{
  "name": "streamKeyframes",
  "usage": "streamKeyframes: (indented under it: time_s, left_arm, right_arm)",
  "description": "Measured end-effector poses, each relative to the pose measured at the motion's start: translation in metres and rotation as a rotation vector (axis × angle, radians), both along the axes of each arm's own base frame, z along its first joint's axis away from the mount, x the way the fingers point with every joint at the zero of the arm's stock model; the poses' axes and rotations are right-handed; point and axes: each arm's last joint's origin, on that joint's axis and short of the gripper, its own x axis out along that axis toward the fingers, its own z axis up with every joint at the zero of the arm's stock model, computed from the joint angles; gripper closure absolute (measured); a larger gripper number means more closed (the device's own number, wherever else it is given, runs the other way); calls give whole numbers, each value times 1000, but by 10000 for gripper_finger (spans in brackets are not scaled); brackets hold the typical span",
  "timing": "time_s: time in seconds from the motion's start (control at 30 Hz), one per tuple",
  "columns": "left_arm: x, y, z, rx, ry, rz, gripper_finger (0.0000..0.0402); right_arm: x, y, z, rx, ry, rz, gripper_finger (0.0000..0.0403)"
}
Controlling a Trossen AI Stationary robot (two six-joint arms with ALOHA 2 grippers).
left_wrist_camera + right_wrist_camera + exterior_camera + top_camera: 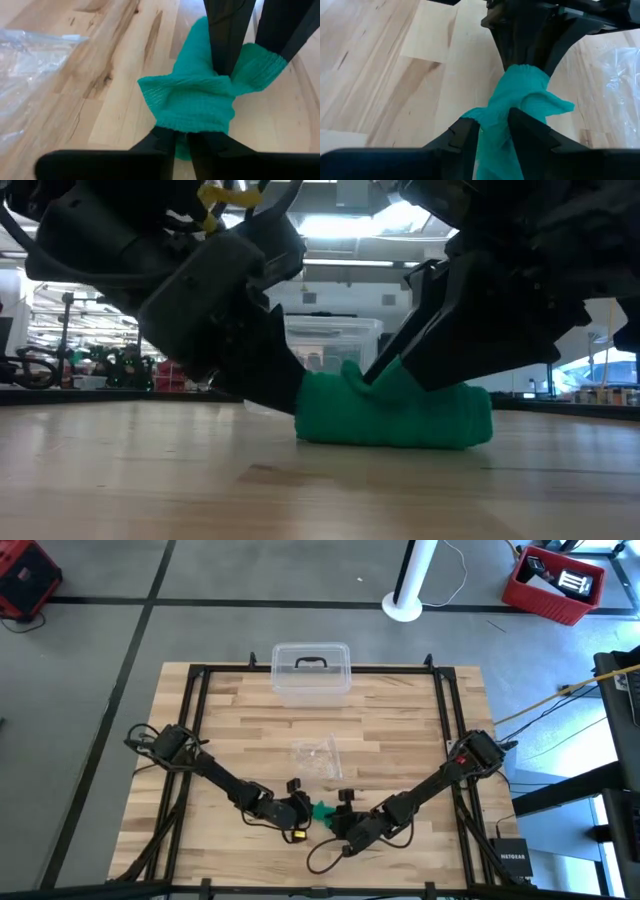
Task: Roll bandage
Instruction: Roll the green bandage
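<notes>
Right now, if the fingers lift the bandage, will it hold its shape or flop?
Likely floppy: the bandage bunches and folds where both pairs of fingers pinch it. Probably light, and its knit looks grippy. Pinched in a thick bundle on the table, it seems unlikely to roll.

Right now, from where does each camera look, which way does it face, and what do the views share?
High view: above the table, facing straight down; both arms meet at the bandage.
Low view: table-top height, facing level across; both grippers press on the bandage.
Left wrist view: on the left arm, past the left gripper, pinching the bandage.
Right wrist view: on the right arm, past the right gripper, gripping the bandage.
Shared: all four show the bandage; both wrist views show the plastic wrapper.
</notes>
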Motion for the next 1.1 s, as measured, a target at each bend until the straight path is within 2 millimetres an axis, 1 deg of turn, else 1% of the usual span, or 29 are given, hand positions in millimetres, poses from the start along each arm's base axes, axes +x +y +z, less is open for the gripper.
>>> streamKeyframes:
  time_s: [0.13, 0.23, 0.37, 0.47, 0.53, 0.6, 0.7, 0.77, 0.83, 0.93, 1.03, 1.1]
  left_arm:
    - [-2, -1, 3, 6, 34, -84, 325]
    - [-8, -3, 10, 44, 76, -129, 307]
    - [-21, -5, 18, 118, 174, -201, 301]
    - [-30, -4, 26, 147, 226, -215, 304]
    - [-33, -3, 34, 163, 217, -204, 308]
    - [-33, -2, 44, 199, 171, -188, 312]
    - [-24, 5, 61, 253, 41, -107, 318]
    - [-16, 13, 67, 255, -27, -66, 321]
    - [-6, 22, 64, 236, -58, -44, 323]
    - [5, 32, 51, 194, -63, -59, 323]
    - [10, 32, 39, 126, -37, -154, 324]
    - [7, 27, 34, 88, 6, -219, 325]
  right_arm:
    - [0, 0, 0, 12, 3, -8, 283]
    - [0, 0, 0, 14, 3, -9, 283]
    - [0, 0, -1, 11, 5, -12, 283]
    - [-1, 0, -1, 11, 6, -12, 283]
    - [-1, 0, -1, 11, 6, -12, 283]
    - [-1, 0, -1, 13, 4, -11, 283]
    - [0, 1, 0, 23, -5, -7, 283]
    - [0, 1, 0, 27, -7, -5, 283]
    - [0, 1, 0, 28, -8, -5, 283]
    - [0, 1, 0, 29, -9, -4, 283]
    - [0, 1, 0, 28, -7, -4, 283]
    - [0, 1, 0, 28, -5, -3, 283]
